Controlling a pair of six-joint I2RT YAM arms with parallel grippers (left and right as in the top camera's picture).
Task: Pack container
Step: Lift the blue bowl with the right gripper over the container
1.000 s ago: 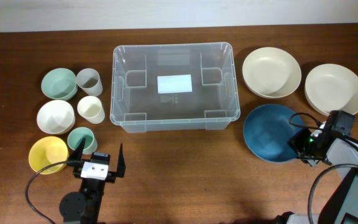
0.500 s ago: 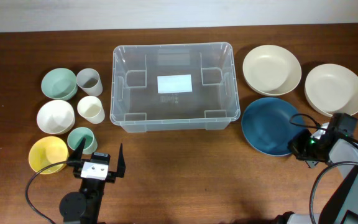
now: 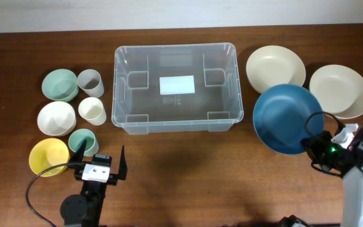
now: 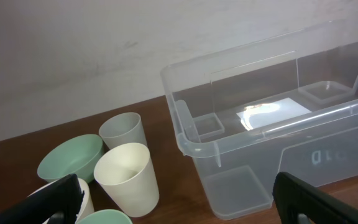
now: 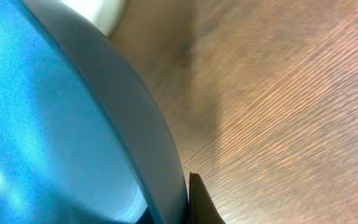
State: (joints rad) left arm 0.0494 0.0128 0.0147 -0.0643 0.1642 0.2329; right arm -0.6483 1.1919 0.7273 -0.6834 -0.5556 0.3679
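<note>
Right now the container (image 3: 175, 85) stands at the middle of the table (image 3: 188, 183), toward the far side, with a white label (image 3: 177, 84) on its base. Just right of it, a blue plate (image 3: 287, 118) is held tilted, pinched at its near right rim by the closed right claw (image 3: 317, 149); it overlaps the near edges of two cream plates (image 3: 275, 68). Left of the container sit bowls (image 3: 57, 118) and cups (image 3: 92, 110). Near these, the left claw (image 3: 103, 151) hangs with fingers spread wide, holding nothing.
</note>
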